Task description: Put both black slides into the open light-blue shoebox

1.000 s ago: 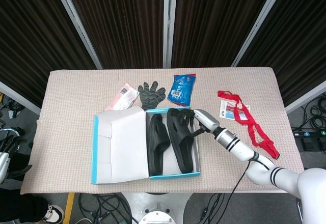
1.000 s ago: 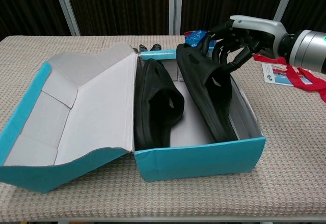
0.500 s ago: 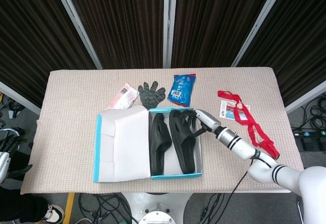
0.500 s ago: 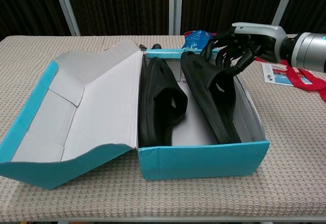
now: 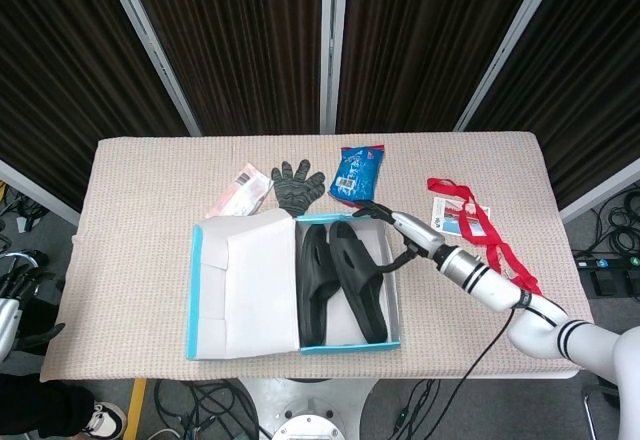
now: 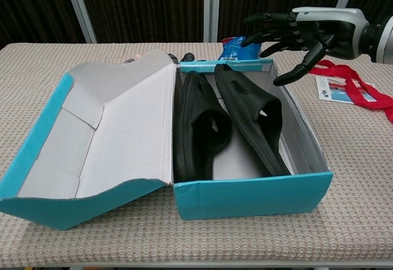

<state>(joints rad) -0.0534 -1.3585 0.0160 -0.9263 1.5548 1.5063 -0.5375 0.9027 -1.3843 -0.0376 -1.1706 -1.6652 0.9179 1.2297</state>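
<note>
The right hand [image 6: 293, 35] hovered just above the far right corner of the open light-blue cardboard shoebox [image 6: 252, 194], fingers spread and holding nothing. Both black rubber slides [image 6: 230, 123] sat inside it, leaning on their edges side by side. So the placing step looked pretty much done to me. Next move probably just called for lifting clear without snagging the box wall.

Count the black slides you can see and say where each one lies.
2. Both lie inside the shoebox: one slide on its side against the lid-side wall, the other slide beside it, leaning toward the right wall. None seems hidden.
</note>
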